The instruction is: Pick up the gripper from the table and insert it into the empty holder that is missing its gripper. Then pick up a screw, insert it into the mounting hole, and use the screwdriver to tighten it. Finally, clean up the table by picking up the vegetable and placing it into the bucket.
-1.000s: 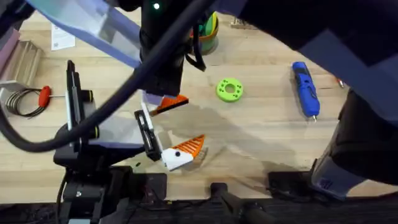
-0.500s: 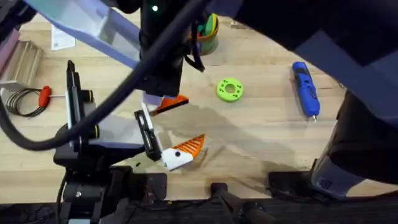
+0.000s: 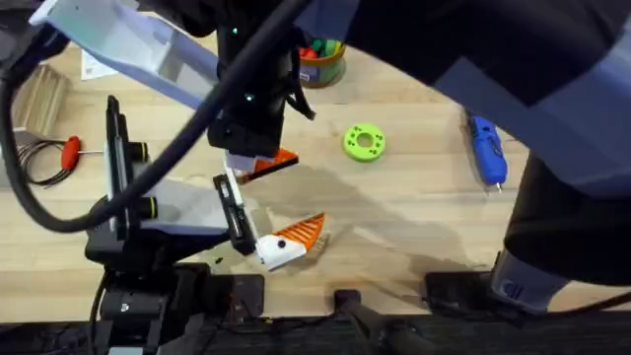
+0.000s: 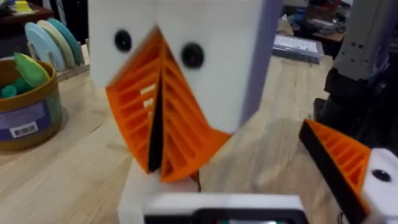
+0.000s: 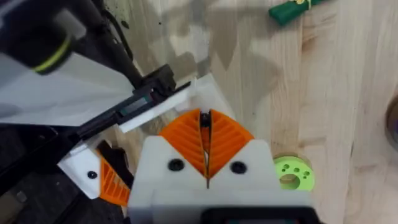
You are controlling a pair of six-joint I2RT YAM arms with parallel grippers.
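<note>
Right gripper (image 3: 268, 163) is clenched, orange ribbed pads (image 5: 217, 140) pressed together with nothing visible between, right over the white plastic tipless holder (image 5: 200, 92) on the spread left gripper (image 3: 266, 202). Light wooden table (image 3: 414, 217) has open room mid-right. Orange-rimmed bucket (image 3: 323, 61) sits at the far edge, chunky blue screwdriver (image 3: 485, 148) far right, round green disc (image 3: 364, 142) between them, small dark-green vegetable (image 5: 292, 9) lies apart.

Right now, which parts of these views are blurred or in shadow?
Overhead: the arm links close under the camera are large, dark and blurred, and shadows fall across the table. Left wrist: the near orange pads are soft. Right wrist: the vegetable is soft.
</note>
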